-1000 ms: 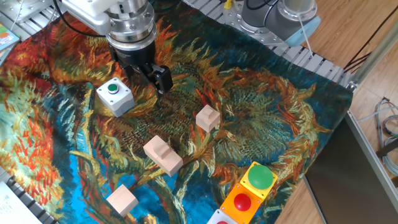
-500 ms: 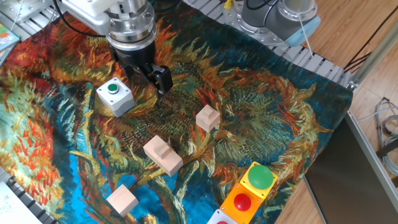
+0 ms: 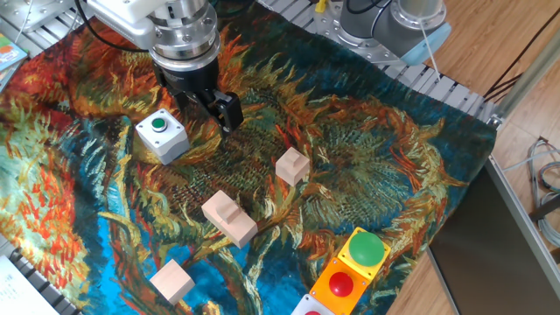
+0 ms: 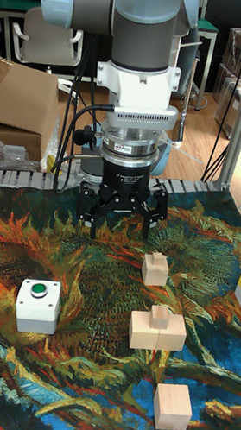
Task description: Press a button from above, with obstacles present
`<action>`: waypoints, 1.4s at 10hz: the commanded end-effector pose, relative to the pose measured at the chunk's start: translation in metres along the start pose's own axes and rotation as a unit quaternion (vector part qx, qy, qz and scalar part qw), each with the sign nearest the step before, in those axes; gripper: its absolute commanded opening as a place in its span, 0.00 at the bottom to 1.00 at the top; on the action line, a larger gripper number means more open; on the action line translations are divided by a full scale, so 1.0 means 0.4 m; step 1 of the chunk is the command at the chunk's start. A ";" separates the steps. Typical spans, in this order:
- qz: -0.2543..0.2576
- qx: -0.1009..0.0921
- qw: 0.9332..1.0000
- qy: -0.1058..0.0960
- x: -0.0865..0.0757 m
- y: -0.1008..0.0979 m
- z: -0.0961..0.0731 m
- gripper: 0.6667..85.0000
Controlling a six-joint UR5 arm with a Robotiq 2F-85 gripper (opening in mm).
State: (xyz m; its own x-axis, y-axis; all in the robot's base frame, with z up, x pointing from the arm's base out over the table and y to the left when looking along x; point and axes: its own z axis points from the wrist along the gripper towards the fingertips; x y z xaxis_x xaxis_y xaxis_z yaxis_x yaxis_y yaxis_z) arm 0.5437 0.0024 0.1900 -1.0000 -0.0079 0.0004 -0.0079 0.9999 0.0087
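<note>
Gripper (image 4: 124,219) hangs open above the cloth (image 3: 394,175): there's a plain gap between the two fingers (image 4: 93,215), nothing held. It points straight down off the arm (image 4: 143,62). Button (image 3: 158,123) is small, round and green, on top of the grey box (image 3: 163,140), which stands upright on the cloth near the worktop's far-left part in the fixed view. Gripper is not over the button. In the fixed view it is just up and right of the box, and in the tall view it is right of the box and further back, apart from it. Three wooden blocks lie in a loose row toward the near edge — block (image 3: 292,165) with a small raised piece on top closest to the gripper, stepped block (image 3: 229,217) in the middle, third block (image 3: 171,281) nearest the front. None of them touch each other or the box. At the near-right corner there's a yellow box (image 3: 354,255) with a bigger green button, with an orange box (image 3: 331,282) carrying a red button right beside it. Cloth is a busy orange-and-blue painted print covering the whole worktop.
</note>
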 end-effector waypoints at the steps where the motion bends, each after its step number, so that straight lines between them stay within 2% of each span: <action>1: -0.046 -0.053 0.987 -0.142 -0.179 0.082 -0.030 0.99; 2: -0.053 -0.036 0.987 -0.145 -0.183 0.062 -0.029 0.01; 3: -0.067 0.001 0.986 -0.154 -0.197 0.018 -0.031 0.01; 4: -0.068 -0.006 0.985 -0.158 -0.201 0.027 -0.032 0.01; 5: -0.032 -0.046 0.989 -0.140 -0.178 0.070 -0.028 0.01; 6: -0.015 -0.057 0.989 -0.134 -0.172 0.081 -0.028 0.01; 7: -0.013 -0.047 0.989 -0.141 -0.180 0.068 -0.029 0.01; 8: 0.009 -0.037 0.988 -0.150 -0.193 0.052 -0.031 0.01; 9: -0.010 -0.021 0.985 -0.168 -0.215 0.035 -0.037 0.01; 10: -0.036 -0.016 0.984 -0.172 -0.219 0.034 -0.039 0.01; 11: -0.027 -0.017 0.989 -0.143 -0.184 0.032 -0.027 0.01; 12: 0.013 -0.031 0.990 -0.138 -0.177 0.043 -0.026 0.01; 13: 0.026 -0.017 0.988 -0.150 -0.194 0.022 -0.030 0.01; 14: -0.001 -0.014 0.988 -0.153 -0.196 0.024 -0.031 0.01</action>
State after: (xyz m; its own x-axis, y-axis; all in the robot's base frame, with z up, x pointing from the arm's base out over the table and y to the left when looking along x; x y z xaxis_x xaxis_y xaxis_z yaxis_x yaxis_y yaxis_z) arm 0.6188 0.0139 0.2000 -0.9574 -0.0095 -0.2886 -0.0208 0.9991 0.0359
